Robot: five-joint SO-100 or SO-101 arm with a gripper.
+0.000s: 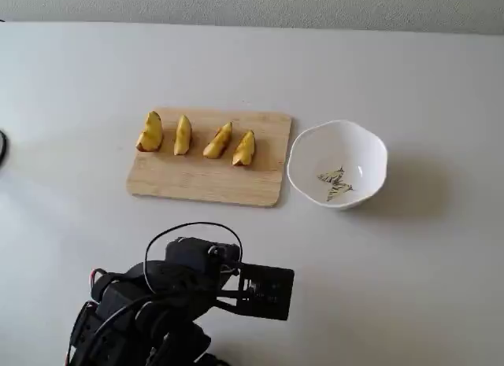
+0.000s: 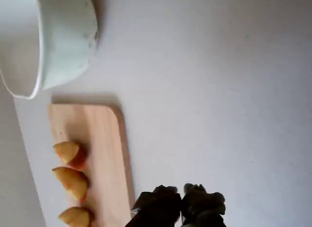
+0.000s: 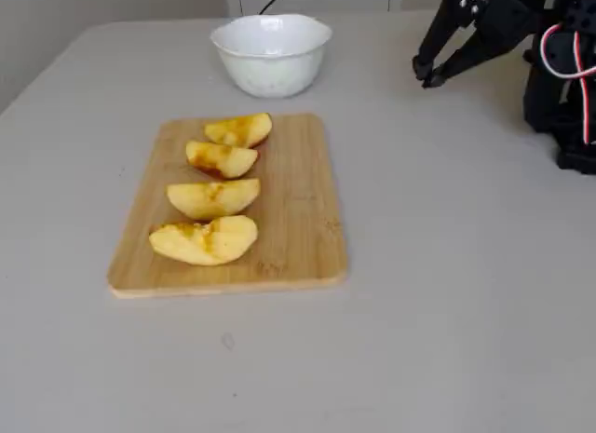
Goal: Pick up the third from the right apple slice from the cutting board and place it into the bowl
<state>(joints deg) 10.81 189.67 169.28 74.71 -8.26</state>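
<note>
Four apple slices lie in a row on the tan cutting board (image 1: 197, 181). The third from the right in a fixed view is a narrow pale yellow slice (image 1: 183, 135). It also shows in the other fixed view (image 3: 213, 197) and at the bottom left edge of the wrist view (image 2: 75, 216). The white bowl (image 1: 337, 163) stands empty just right of the board, also seen in the side fixed view (image 3: 271, 51) and the wrist view (image 2: 53, 36). My gripper (image 3: 427, 75) is shut and empty, hovering over bare table away from the board; the wrist view (image 2: 181, 197) shows its dark fingers together.
The folded arm (image 1: 181, 291) sits at the table's near edge in front of the board. The other slices lie on the board: a chunkier one at the left end (image 1: 150, 131) and two on the right (image 1: 219, 140), (image 1: 244, 148). A cable (image 1: 193, 232) loops above the arm.
</note>
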